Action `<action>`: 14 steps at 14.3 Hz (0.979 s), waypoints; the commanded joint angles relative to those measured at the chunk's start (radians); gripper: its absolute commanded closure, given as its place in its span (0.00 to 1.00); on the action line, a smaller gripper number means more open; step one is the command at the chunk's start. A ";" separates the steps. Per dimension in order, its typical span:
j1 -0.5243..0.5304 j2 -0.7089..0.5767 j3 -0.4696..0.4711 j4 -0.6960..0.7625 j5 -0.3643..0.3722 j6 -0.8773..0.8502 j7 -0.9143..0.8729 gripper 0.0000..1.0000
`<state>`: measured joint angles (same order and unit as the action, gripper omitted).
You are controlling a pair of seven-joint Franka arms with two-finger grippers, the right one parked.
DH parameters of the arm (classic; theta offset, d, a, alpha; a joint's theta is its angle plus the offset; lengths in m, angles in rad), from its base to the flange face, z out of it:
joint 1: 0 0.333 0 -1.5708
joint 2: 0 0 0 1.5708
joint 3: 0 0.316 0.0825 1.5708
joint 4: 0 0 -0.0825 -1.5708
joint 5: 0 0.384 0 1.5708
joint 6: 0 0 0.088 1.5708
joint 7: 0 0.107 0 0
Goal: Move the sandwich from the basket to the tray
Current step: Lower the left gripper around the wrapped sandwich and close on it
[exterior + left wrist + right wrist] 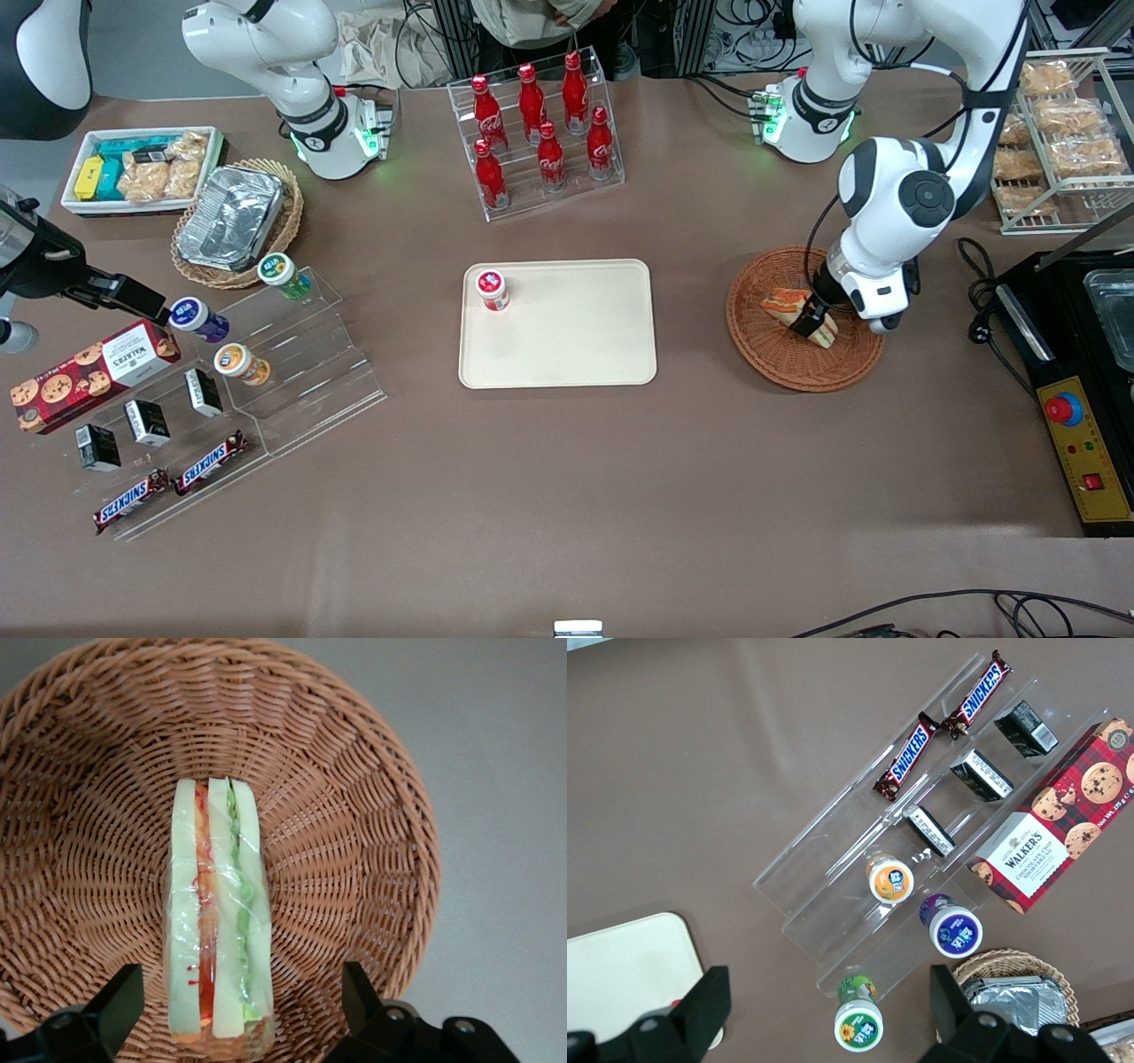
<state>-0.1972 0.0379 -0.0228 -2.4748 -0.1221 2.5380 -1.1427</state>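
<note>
Sandwich [217, 921] wedge below open pincer [239, 1010]

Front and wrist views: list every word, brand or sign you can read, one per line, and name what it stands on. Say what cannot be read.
"SNICKERS": two candy bars on the clear stand.
"WALKERS", "CHOCOLATE CHUNK": red tartan cookie box.
Coca-Cola script: red bottles, only partly legible.
Unreadable: cup lids, small black boxes, red-lidded cup on the tray.
None: sandwich, basket, or the gripper above the sandwich.

Wrapped sandwich [217, 921] on edge in wicker basket [354, 815], tray [567, 346] apart
</note>
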 commanded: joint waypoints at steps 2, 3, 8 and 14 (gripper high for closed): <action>-0.005 -0.001 0.001 -0.091 -0.001 0.155 -0.020 0.01; -0.005 0.007 0.001 -0.111 0.001 0.200 -0.016 0.01; -0.007 0.016 0.001 -0.105 0.002 0.205 -0.009 0.20; -0.007 -0.001 0.003 -0.082 0.024 0.176 -0.002 1.00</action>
<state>-0.1993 0.0572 -0.0227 -2.5675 -0.1177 2.7284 -1.1430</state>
